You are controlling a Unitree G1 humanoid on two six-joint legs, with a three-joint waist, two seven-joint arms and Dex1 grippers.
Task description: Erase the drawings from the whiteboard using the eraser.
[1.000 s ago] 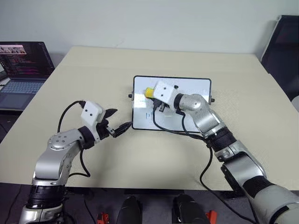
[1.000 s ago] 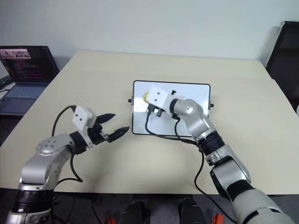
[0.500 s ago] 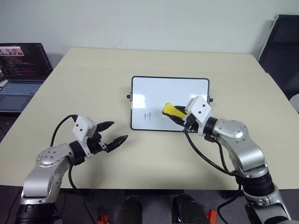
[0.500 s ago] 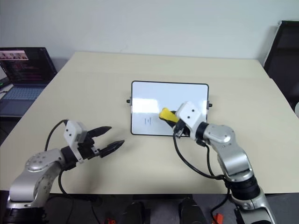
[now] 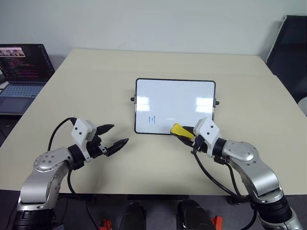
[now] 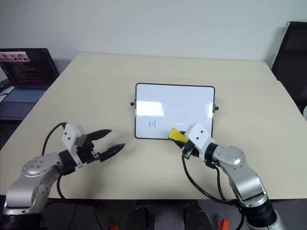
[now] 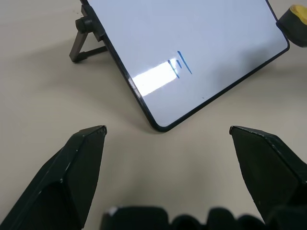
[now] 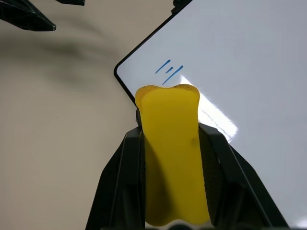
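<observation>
Left eye view showed the glossy white rectangular whiteboard with a thin black frame [image 5: 175, 106] propped on the beige desk [image 5: 144, 67], its surface blank except for one small cluster of short blue marker strokes [image 5: 152, 119] near its near-left corner. By that, most of the erasing looked done, with this last cluster left to wipe.

The right claw [image 5: 184, 134] was clenched on the bright yellow oblong eraser [image 5: 181, 130], which poked out past the fingertips at the board's near edge, right of the blue strokes and apart from them. In the right wrist view the eraser [image 8: 171, 153] sat squeezed between the two black fingers [image 8: 122, 184], pointing toward the marks [image 8: 168, 73].

The left claw [image 5: 112, 139] hovered over the desk to the near left of the board, released and holding nothing, its fingers [image 7: 72, 167] spread wide toward the board's corner.

What remained, as I judged it, was a pass of the eraser leftward over the strokes.
</observation>
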